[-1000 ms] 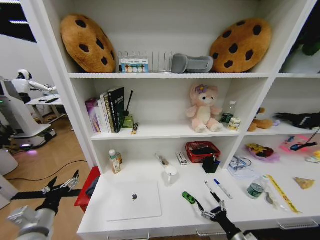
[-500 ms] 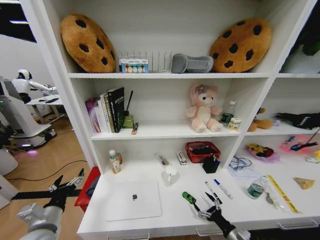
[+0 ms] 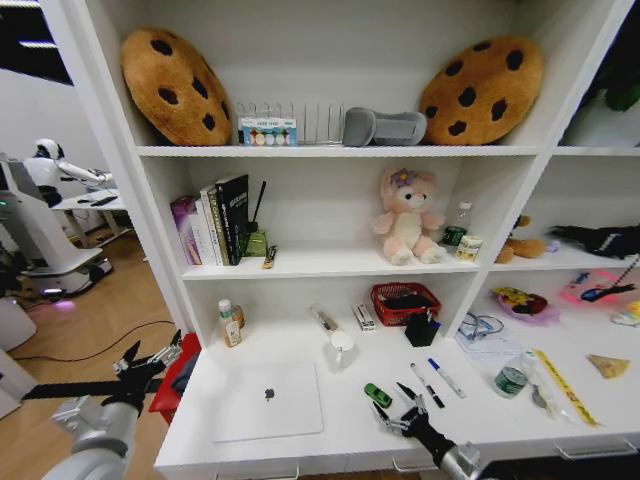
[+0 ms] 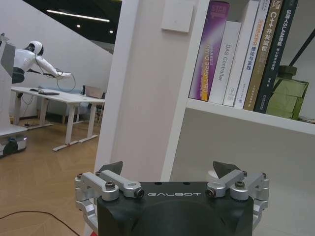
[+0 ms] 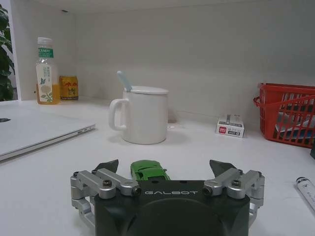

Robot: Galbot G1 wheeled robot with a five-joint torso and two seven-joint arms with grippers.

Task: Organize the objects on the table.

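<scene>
My left gripper (image 4: 170, 177) and my right gripper (image 5: 165, 179) each carry the word GALBOT across the black housing between the fingers. On the shelf board beside my left gripper, the white book (image 4: 222, 64) reads "DAS Controller" down its spine. The brown book (image 4: 277, 49) starts with "C++", followed by Chinese characters I cannot make out. The purple book (image 4: 209, 49) has lettering too blurred to read. The juice bottle (image 5: 45, 71) in the desk's far corner has a label I cannot read.
</scene>
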